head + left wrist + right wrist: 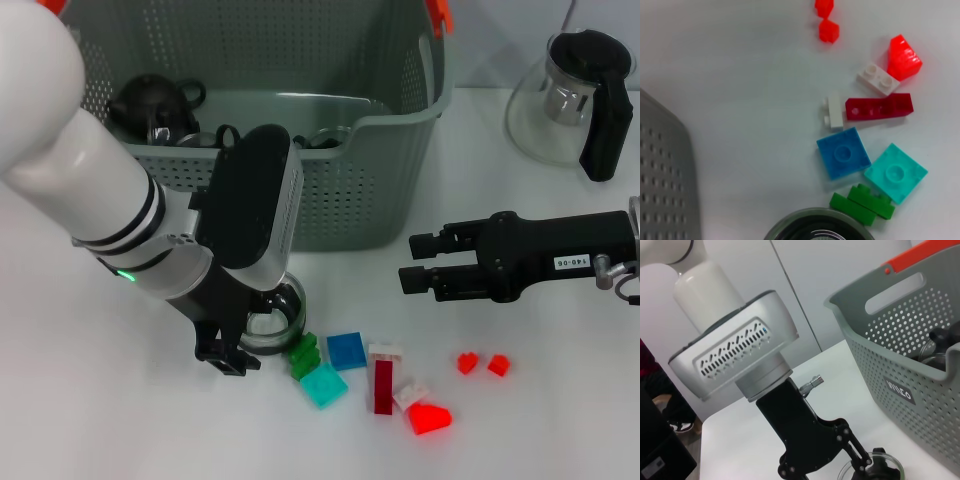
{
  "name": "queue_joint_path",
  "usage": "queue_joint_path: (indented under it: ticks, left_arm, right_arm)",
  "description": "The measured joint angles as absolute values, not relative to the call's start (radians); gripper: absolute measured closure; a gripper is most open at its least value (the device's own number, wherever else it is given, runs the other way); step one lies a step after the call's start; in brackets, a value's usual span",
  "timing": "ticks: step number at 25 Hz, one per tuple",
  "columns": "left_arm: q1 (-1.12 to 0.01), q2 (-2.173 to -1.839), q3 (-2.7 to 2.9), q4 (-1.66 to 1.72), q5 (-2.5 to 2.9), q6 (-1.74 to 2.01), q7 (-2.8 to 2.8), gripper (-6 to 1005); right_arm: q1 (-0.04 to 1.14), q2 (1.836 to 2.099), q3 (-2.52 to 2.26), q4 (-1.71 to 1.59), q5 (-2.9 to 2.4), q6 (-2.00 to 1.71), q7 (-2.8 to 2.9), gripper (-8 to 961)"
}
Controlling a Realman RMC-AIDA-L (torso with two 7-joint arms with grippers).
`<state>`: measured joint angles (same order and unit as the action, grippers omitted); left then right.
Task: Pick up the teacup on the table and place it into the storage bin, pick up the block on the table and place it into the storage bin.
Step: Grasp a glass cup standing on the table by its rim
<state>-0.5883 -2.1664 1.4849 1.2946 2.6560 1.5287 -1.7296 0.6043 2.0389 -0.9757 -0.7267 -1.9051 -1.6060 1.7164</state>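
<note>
the storage bin (380,190) stands at the back of the table (90,400), and the teacup (272,318) sits just before its front wall. the left gripper (243,340) is down at the teacup, jaws spread about its rim, so the teacup pickup looks in hand; next it must pinch and lift over the wall. the right gripper (412,262) hovers with jaws spread above the blocks (347,350).

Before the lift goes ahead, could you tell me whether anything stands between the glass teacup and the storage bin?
Nothing visible does: the left gripper is at the glass teacup, which sits just in front of the storage bin, bare table between them. The green block lies on the far side.
</note>
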Motion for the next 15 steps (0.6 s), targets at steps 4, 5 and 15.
queue_joint_path:
  ticks: [4,5,15]
  left_arm:
    - [-0.589,-2.168,1.5,1.28,2.667,1.518,-1.732,361]
    - [-0.59,-2.168,1.502,1.274,2.667,1.516,-1.733,362]
    - [-0.589,-2.17,1.517,1.258,2.668,1.517,-1.735,363]
  right_arm:
    - [0.604,2.037,-0.976,-0.724,-1.905,-1.605,1.716,328]
    - [0.604,2.037,-0.976,-0.724,-1.905,-1.605,1.716,328]
    - [0.603,2.034,-0.973,-0.716,-1.905,-1.602,1.715,327]
